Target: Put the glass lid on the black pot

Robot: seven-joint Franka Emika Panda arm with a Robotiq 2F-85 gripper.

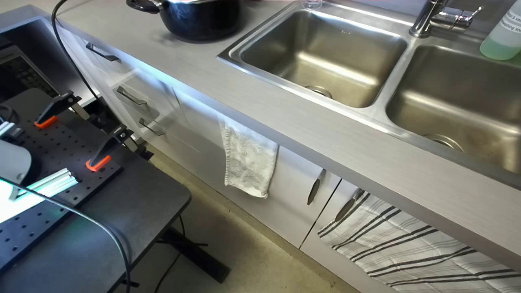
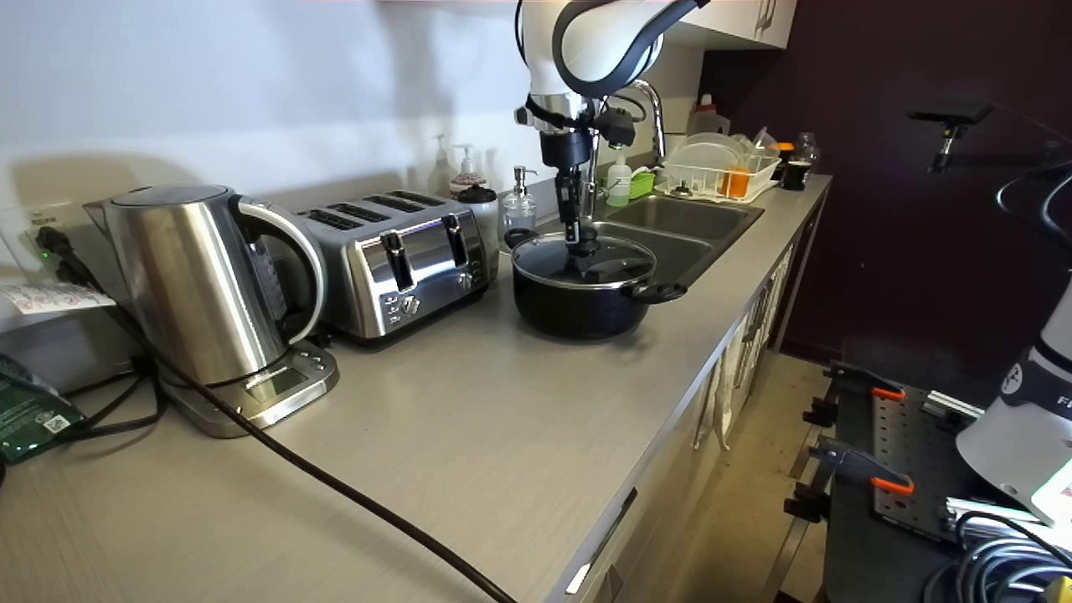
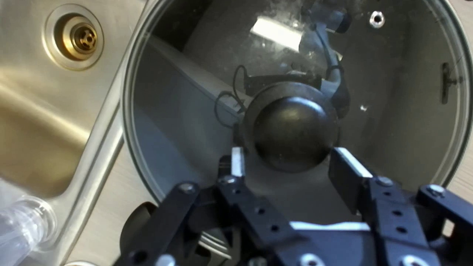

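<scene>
Glass lid point(image 2: 591, 268) on the black pot point(image 2: 578, 312), likely stiff, slippery, breakable: take it by the knob point(image 3: 295, 129), near the gripper point(image 3: 289, 160), which is spread wide

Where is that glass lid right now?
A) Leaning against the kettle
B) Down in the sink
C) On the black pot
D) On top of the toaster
C: in an exterior view the glass lid sits on top of the black pot, and in the wrist view the gripper is open near the lid's knob.
</scene>
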